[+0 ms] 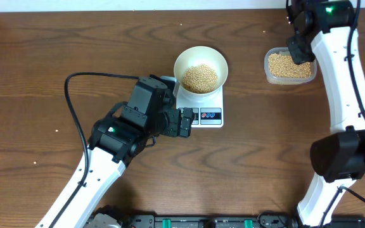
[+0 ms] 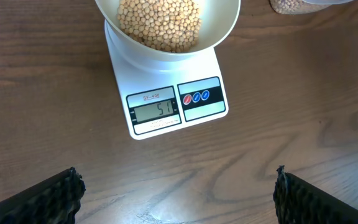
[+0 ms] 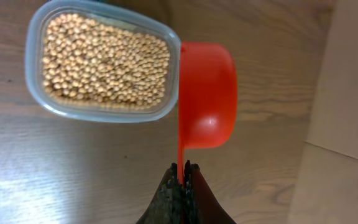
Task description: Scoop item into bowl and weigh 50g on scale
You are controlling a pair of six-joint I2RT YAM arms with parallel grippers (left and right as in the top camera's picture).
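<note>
Red scoop (image 3: pixel 207 93) sits empty, clamped in right claw (image 3: pixel 184 168), left claw (image 2: pixel 177 177) apart; scale (image 2: pixel 166 109) reads 51, so likely just park scoop.

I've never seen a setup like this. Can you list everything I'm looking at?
table: one, brown wood, under everything
scale: one, white, mid-table, display showing 51
bowl: one, cream, on the scale
tub: one, clear plastic, at the table's right
beans: many, tan, heaped in the bowl; more in the tub
scoop: one, red, beside the tub
arms: two, white and black, one each side
left gripper: one, black, open, facing the scale
right gripper: one, black, shut on the scoop's handle
</note>
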